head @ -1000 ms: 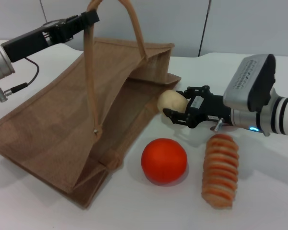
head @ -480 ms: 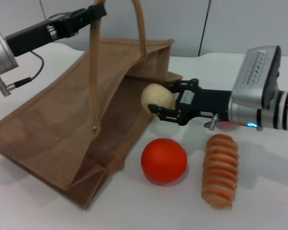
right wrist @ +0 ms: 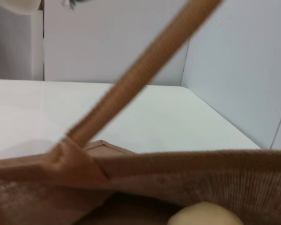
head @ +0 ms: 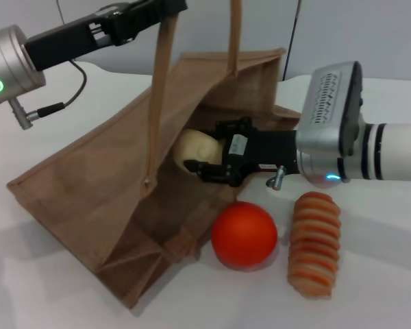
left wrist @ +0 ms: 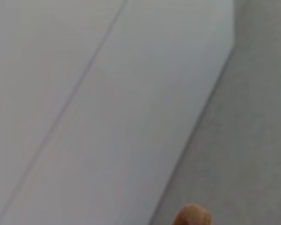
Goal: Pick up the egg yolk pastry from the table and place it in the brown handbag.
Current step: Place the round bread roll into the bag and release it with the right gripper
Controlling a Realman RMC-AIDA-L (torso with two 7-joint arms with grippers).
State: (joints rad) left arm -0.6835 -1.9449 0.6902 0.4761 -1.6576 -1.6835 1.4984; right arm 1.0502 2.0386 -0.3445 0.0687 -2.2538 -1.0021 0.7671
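Both arms work: the right end effector [head: 204, 159], clamping the egg yolk pastry [head: 195, 148], has entered the brown handbag [head: 89, 199]; the left end effector [head: 166, 7] lifts a handle; release next.

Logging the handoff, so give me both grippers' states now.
Left gripper: shut on the brown handbag's handle, holding it up.
Right gripper: shut on the egg yolk pastry, at the bag's mouth.
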